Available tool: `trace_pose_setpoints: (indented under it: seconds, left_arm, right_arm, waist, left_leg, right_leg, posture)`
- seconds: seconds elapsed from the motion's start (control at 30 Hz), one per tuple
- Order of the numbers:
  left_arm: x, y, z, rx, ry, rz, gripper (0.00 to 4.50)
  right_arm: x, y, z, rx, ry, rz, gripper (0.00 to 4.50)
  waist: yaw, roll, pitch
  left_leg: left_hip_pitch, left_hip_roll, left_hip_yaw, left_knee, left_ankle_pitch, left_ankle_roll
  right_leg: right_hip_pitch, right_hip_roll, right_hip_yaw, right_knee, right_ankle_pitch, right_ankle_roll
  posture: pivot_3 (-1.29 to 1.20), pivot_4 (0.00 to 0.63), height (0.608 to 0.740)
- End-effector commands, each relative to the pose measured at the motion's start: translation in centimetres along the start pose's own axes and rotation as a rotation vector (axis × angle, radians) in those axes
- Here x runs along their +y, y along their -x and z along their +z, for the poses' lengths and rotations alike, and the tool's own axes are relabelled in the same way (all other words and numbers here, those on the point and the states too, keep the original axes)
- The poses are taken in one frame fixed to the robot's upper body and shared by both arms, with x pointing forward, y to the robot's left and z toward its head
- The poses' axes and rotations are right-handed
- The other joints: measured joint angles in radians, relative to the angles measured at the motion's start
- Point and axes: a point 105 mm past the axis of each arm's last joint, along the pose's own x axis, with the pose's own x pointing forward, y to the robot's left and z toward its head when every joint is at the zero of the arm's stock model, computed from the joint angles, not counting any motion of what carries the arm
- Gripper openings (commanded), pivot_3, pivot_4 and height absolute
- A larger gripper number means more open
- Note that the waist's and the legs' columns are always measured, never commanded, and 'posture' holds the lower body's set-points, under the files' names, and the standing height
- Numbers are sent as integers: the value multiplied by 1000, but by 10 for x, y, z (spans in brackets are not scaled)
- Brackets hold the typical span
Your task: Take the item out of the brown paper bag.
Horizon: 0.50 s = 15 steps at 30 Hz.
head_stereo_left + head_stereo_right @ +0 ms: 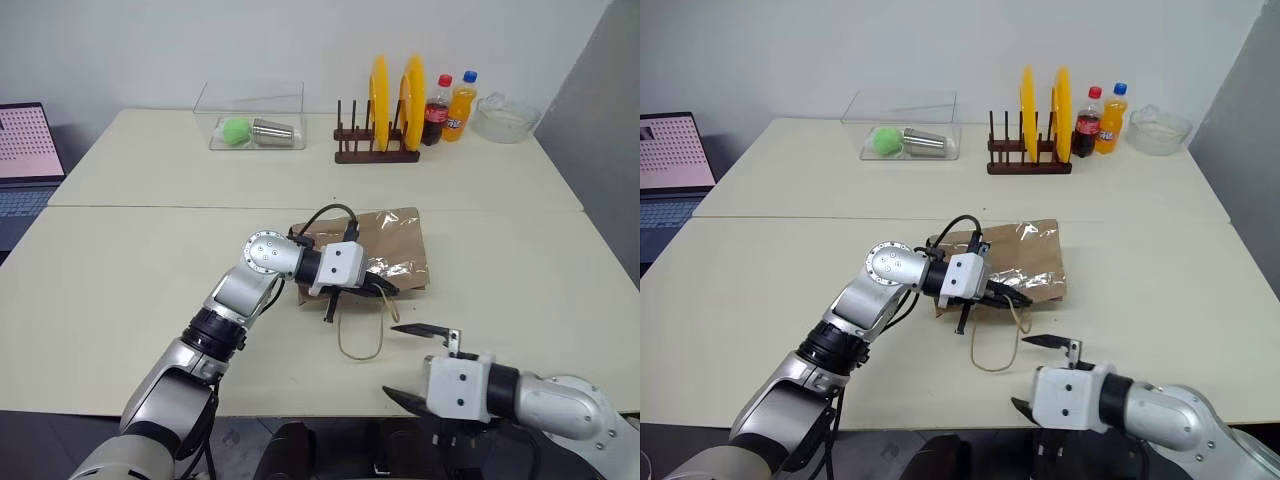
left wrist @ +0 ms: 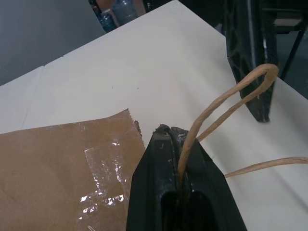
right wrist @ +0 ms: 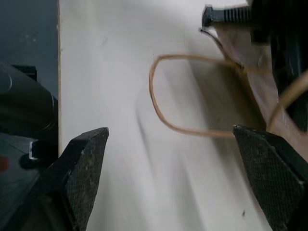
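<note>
Pinching one thin tan loop handle [image 2: 226, 98], the left end effector [image 1: 345, 295] gripped the creased brown paper bag [image 1: 385, 245]; right end effector [image 1: 420, 362] gaped (empty); item unseen, extraction pending.

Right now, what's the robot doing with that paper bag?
The robot's left hand is pinched shut on one tan loop handle of the brown paper bag, which lies flat on the table. Its right hand is moving, open, near the table's front edge, just short of the other loop handle. Nothing has come out of the bag yet.
</note>
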Motion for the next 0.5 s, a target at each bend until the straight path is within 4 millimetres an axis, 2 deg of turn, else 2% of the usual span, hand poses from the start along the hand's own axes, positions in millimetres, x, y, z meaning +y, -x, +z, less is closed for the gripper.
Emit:
trace_pose_setpoints:
  seconds: [0.03,0.33,0.43,0.5]
  left_arm:
    - [11,2,11,-17,-56,28,10]
    - [12,4,11,-8,-66,29,10]
    - [12,5,11,-7,-68,29,0]
    - [12,5,12,-6,-68,30,0]
  right_arm:
    - [-2,-12,6,-47,153,-12,4350]
    - [14,-40,-2,-39,234,42,4350]
    - [19,-43,0,-34,225,40,3826]
    - [19,-43,-1,-20,219,27,3187]
  waist:
    - [0,0,0]
    - [1,0,0]
    - [1,0,0]
    - [1,0,0]
  left_leg:
    - [0,0,0,0,0,0]
    - [-1,0,0,3,0,0]
    - [-1,0,0,4,0,0]
    - [-1,0,0,4,0,0]
  right_leg:
    - [0,0,0,0,0,0]
    - [0,0,0,2,0,0]
    - [0,0,1,3,0,0]
    - [0,0,0,3,0,0]
  posture:
    - [0,150,740]
    - [0,150,740]
    - [0,150,740]
    - [0,150,740]
